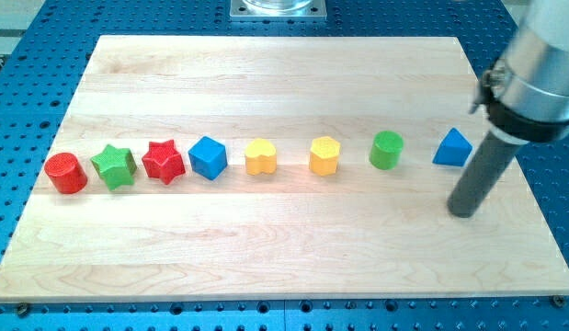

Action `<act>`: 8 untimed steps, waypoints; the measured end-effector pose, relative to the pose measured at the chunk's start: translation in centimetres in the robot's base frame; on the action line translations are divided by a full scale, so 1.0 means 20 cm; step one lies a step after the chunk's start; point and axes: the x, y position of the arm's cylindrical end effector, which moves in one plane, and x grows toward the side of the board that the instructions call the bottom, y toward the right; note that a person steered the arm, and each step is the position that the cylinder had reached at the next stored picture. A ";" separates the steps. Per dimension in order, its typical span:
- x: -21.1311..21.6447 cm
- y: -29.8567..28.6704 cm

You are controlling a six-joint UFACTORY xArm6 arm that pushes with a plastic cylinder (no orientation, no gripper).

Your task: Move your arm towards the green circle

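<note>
No pincer on this rig, so no opening to report: just a rod, holding nothing. My tip sits on the board near its right edge, just below the blue triangle, touching no block. Green circle lies up and left of the tip, apart from it, between the triangle and a yellow block. Rest of the row runs left: yellow heart, blue cube, red star, green star, red cylinder. Arm housing is cut off at the top right corner.
</note>
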 end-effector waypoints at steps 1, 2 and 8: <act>-0.02 -0.12; -0.08 -0.13; -0.08 -0.13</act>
